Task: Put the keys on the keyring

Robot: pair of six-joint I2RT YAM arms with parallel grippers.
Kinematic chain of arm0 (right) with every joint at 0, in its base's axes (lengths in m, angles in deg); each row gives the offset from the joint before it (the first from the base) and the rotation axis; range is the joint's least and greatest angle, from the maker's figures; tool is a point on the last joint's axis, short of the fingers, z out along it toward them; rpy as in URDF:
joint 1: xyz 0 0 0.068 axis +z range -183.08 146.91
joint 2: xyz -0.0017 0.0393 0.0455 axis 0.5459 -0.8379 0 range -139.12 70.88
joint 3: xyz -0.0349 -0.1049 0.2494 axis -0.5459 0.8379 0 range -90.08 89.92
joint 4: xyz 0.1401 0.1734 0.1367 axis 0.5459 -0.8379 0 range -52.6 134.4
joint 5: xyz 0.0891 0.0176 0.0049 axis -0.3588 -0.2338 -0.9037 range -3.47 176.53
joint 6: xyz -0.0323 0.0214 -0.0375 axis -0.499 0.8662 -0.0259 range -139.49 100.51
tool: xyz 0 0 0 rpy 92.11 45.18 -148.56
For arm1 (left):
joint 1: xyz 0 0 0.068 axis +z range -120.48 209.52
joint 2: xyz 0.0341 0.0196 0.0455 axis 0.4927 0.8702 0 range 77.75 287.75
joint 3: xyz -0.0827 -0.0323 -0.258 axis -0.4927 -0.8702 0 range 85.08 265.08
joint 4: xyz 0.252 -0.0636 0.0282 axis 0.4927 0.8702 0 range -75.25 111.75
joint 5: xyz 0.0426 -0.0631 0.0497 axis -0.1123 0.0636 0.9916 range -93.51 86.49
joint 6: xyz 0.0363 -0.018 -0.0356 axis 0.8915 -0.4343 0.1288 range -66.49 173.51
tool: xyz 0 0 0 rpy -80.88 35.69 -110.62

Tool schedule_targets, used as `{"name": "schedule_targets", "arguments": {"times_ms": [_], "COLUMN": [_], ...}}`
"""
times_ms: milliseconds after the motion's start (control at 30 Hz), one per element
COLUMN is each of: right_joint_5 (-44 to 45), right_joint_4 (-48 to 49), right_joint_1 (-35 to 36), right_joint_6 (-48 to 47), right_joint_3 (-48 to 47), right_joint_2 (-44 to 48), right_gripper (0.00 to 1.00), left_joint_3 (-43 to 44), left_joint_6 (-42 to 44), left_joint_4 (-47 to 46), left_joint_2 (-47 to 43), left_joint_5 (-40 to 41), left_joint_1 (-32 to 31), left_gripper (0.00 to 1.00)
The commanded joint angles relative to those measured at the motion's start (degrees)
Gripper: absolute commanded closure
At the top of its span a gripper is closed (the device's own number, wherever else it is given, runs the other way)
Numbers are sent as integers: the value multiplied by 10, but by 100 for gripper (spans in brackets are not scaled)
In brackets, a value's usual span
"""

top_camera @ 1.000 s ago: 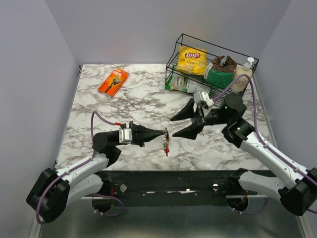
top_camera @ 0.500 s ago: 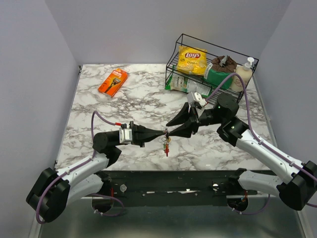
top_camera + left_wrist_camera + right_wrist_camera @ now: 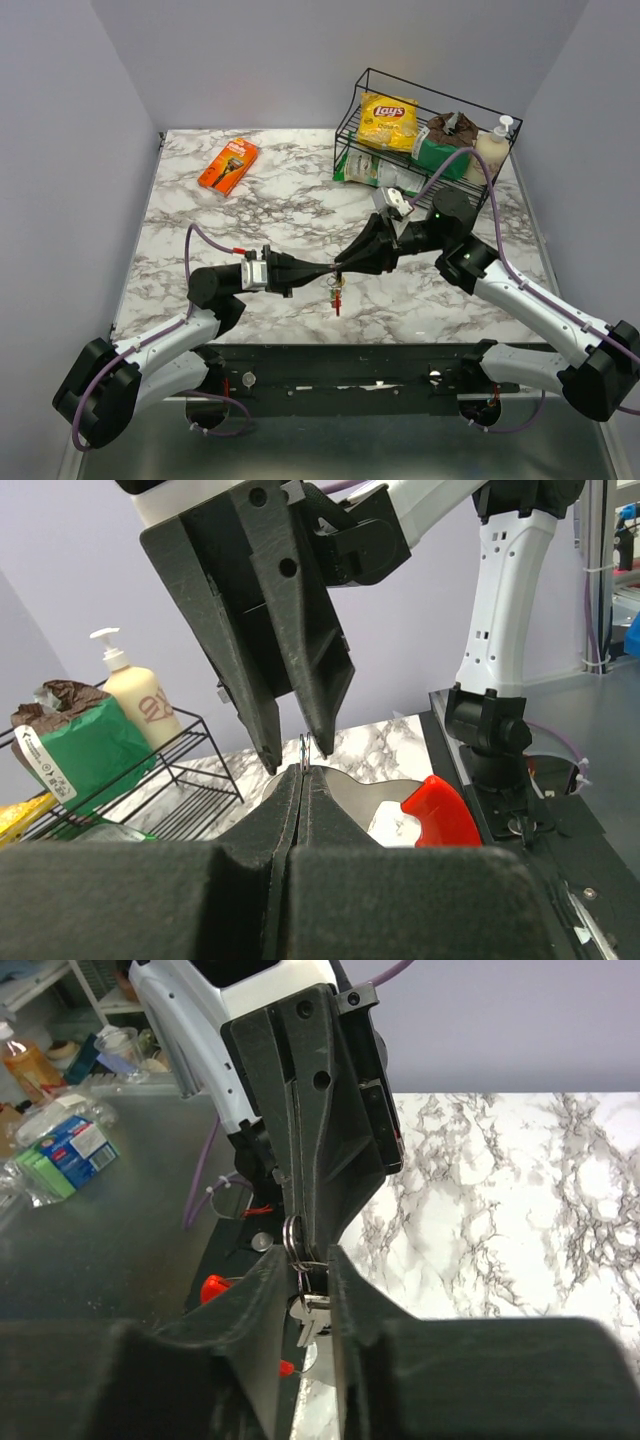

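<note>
In front of the rack [image 3: 349, 105] and well apart from it, the left gripper [image 3: 332, 268] pinches the keyring [image 3: 293, 1242] with fingers pressed together, keys [image 3: 337, 296] hanging beneath, while the right gripper [image 3: 305, 1263] straddles that ring, jaws narrowly apart.

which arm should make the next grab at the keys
Right. The left claw is shut on the grey metal keyring, holding it up; the right claw has its open jaws either side of that ring and the silver key hanging under it.
</note>
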Motion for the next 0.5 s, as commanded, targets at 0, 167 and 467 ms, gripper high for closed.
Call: {"name": "schedule_targets", "arguments": {"times_ms": [0, 167, 467], "right_joint_5": [-2, -4, 3], "right_joint_4": [-6, -14, -37], "right_joint_1": [6, 5, 6], "right_joint_6": [-6, -11, -27], "right_joint_3": [-20, -20, -27], "right_joint_2": [-7, -13, -15], "right_gripper": [79, 91, 99], "left_joint_3": [7, 10, 14], "left_joint_6": [9, 7, 2], "left_joint_4": [-15, -17, -3], "left_joint_2": [0, 2, -6], "left_joint_5": [9, 9, 4], "left_joint_1": [-6, -10, -12], "left_gripper": [100, 100, 100]}}
